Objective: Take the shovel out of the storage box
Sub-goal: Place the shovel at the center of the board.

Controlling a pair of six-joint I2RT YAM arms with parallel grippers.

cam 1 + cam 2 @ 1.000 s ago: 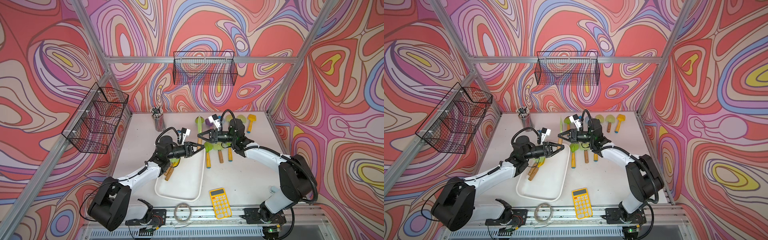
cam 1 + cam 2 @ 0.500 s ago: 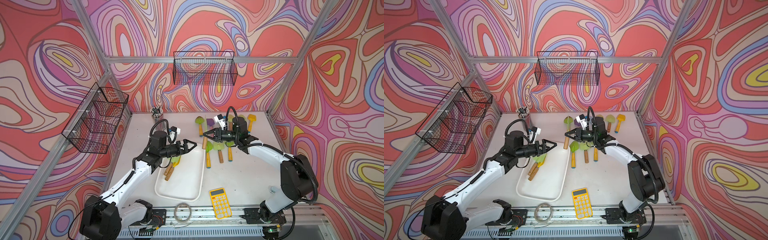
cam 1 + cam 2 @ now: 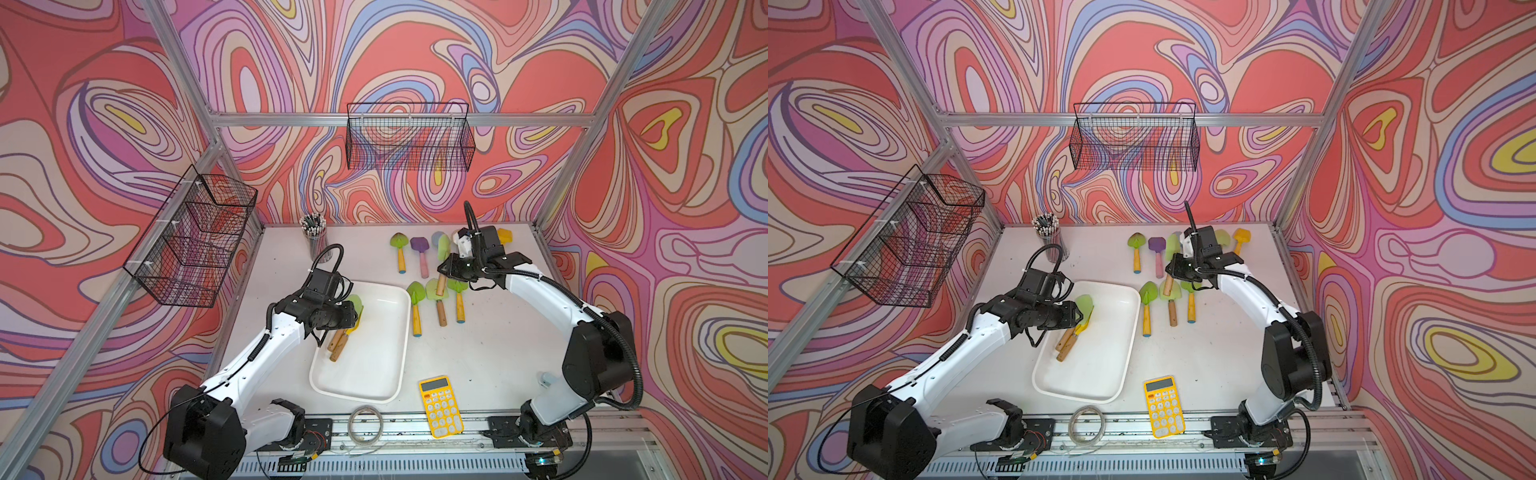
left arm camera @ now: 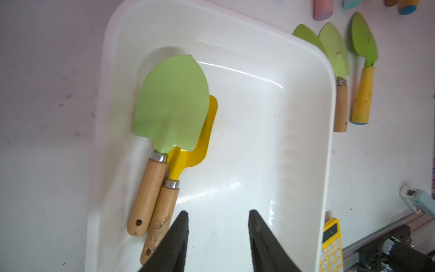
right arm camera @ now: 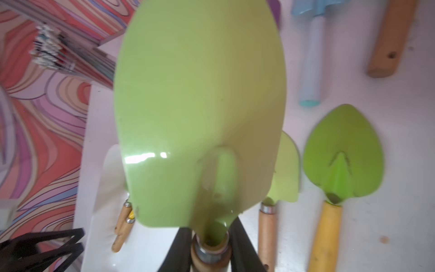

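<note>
The white storage box point(image 3: 374, 365) lies on the table left of centre. Two shovels rest in its far left corner: one with a light green blade point(image 4: 171, 103) and one with a yellow blade point(image 4: 208, 131), their wooden handles point(image 3: 338, 347) side by side. My left gripper point(image 4: 218, 212) hovers over the box beside those handles, open, with nothing between its fingers. My right gripper point(image 5: 210, 245) is shut on another light green shovel point(image 5: 200, 94) at the top of its wooden handle. It holds that shovel point(image 3: 443, 249) above the table, right of the box.
Several shovels point(image 3: 415, 307) lie in two rows on the table right of the box and behind it. A yellow calculator point(image 3: 440, 407) and a cable coil point(image 3: 365, 419) lie at the front edge. A pen cup point(image 3: 313, 241) stands at the back left. Black wire baskets point(image 3: 409, 137) hang on the walls.
The two grippers were close together over the table and have drawn apart. My left arm swung back and down over the box. My right gripper carried the green shovel toward the back right.
</note>
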